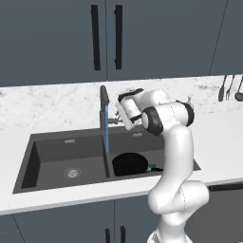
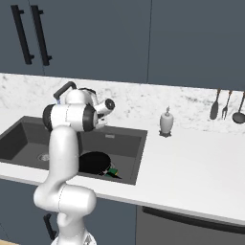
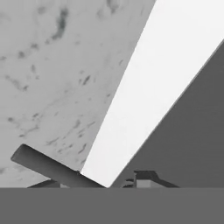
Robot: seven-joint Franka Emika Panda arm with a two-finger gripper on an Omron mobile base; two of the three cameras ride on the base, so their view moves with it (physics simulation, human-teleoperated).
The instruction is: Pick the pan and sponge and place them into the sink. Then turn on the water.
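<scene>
Nearest my cameras, the arm (image 1: 175,156) is rising in front of the sink (image 1: 66,142). Its right basin is holding the pan (image 1: 129,163), lying flat on the floor, and the sponge (image 1: 153,167), sitting just beside the pan's right rim. Water (image 1: 107,135) is running from the faucet (image 1: 103,102) down near the divider. I am seeing the left basin's drain (image 1: 72,172) bare. The gripper (image 1: 115,113) is sitting beside the faucet lever (image 3: 52,168); I cannot tell whether its fingers are apart.
</scene>
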